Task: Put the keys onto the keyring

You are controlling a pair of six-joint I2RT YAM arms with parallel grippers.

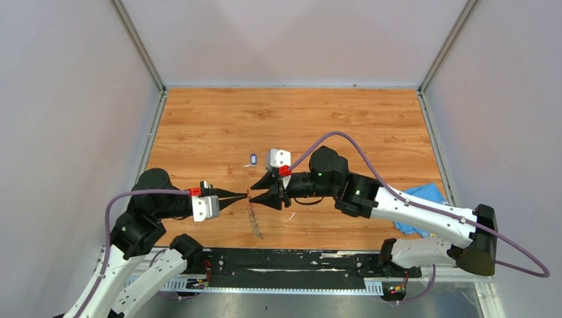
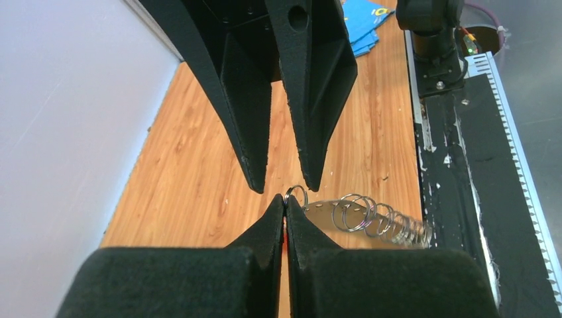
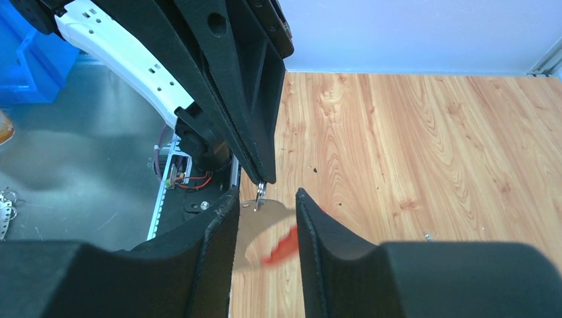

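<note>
Grey metal rings of the keyring [image 1: 254,222] trail twd the near edge of the table [image 1: 344,119], a bit left of mid-width. Whether the low end rests on the wood or hangs just clear can't be told. In the left wrist view they fan off in a row, blurred at the far end. The right wrist view shows a small silver ring at the left tips and a red blur below, prob. the loop. At the top of the bunch is an end ring [image 2: 297,195]. The left gripper [image 2: 285,209] is clenched on it, tips pressed together w/ the ring poking out just past them.

Nose to nose w/ it, the right gripper [image 3: 266,202] has its fingers parted and nothing btwn them. The left tips and the end ring sit just in front of that gap, so neither gripper has a key. Level w/ them, by the right edge, sits a blue cloth [image 1: 431,193]. Further in, near the table's centre and just beyond the right gripper, the blue-and-white key [image 1: 254,159] lies flat.

Judged step: the right gripper is lining up on the pinched ring, for a regrip or to steady it. To do it well:
- keep the left pinch firm & level;
- close the right fingers on bare ring beside the left tips, not on them;
- go slowly, since thin wire slips easily.

The key is yet to be fetched, so the task looks early.
</note>
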